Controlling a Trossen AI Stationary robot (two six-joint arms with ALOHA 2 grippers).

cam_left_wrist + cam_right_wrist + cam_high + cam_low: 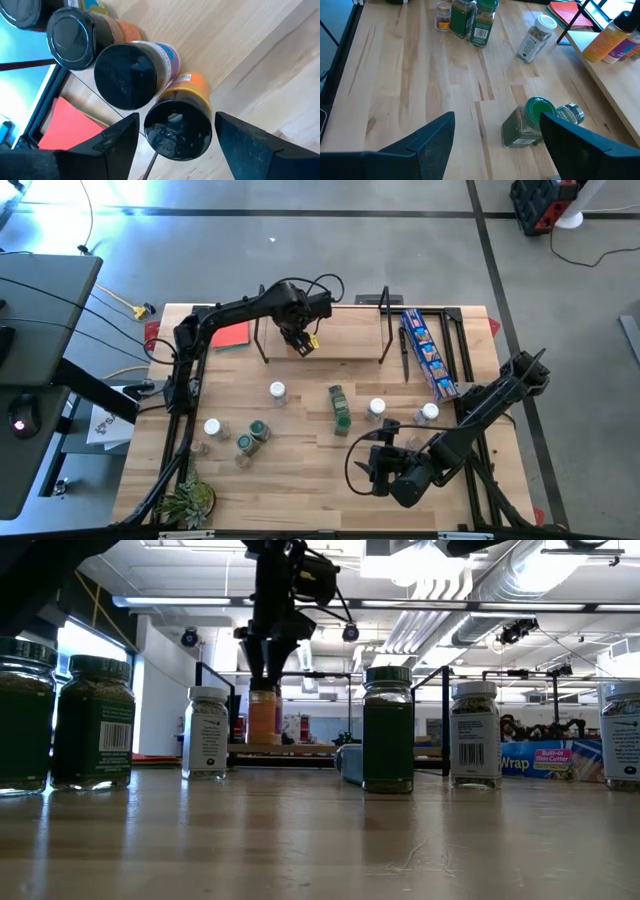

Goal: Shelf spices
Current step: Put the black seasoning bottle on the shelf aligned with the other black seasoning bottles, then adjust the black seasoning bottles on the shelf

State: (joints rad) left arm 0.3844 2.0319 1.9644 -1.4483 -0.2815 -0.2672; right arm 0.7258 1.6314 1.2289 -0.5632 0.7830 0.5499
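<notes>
Low view puts us at table height, where the nearest spices are the green-lidded jars, then a white-lidded jar, a tall green jar and another white-lidded one, all upright on the table. Farther back, the left gripper hangs over an orange jar standing on the shelf.

We judge these jars light, rigid and smooth-walled, with glass or hard plastic that could slip or tip if pinched off-centre. The best hold looks like the body just under the lid, fingers on opposite sides.

Our left wrist view shows what the low view cannot: the fingers stand apart on either side of the orange jar's black lid, clear of it, so the jar is released beside three other black-lidded jars.

From above, we see the shelf at the far edge and the right gripper near the front, spread wide and empty. Its wrist view adds a green jar just ahead, with a second jar lying against it.
</notes>
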